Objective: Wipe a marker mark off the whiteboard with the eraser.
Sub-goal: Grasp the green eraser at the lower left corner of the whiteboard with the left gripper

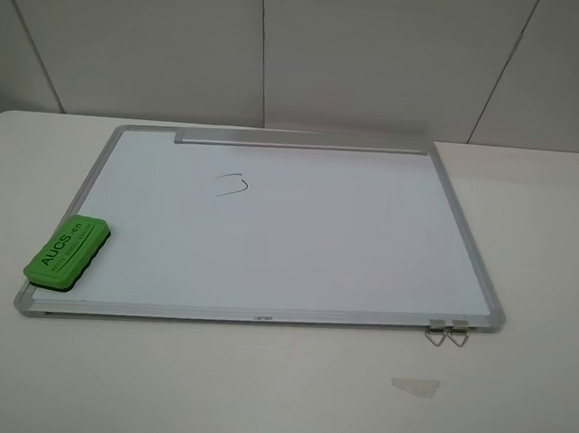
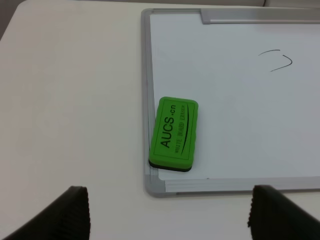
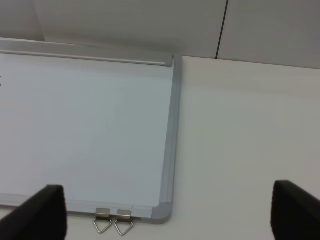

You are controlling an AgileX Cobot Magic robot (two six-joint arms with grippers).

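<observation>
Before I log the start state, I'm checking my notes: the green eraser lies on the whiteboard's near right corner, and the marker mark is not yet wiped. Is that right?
Not quite. The eraser lies on the whiteboard's near left corner, as the exterior high view shows; the metal clips sit at the near right one. The marker mark is indeed not yet wiped.

The eraser (image 2: 173, 134) carries dark lettering on its green top — "AUCS.cn". A smaller line beside it is too fine to read.
</observation>
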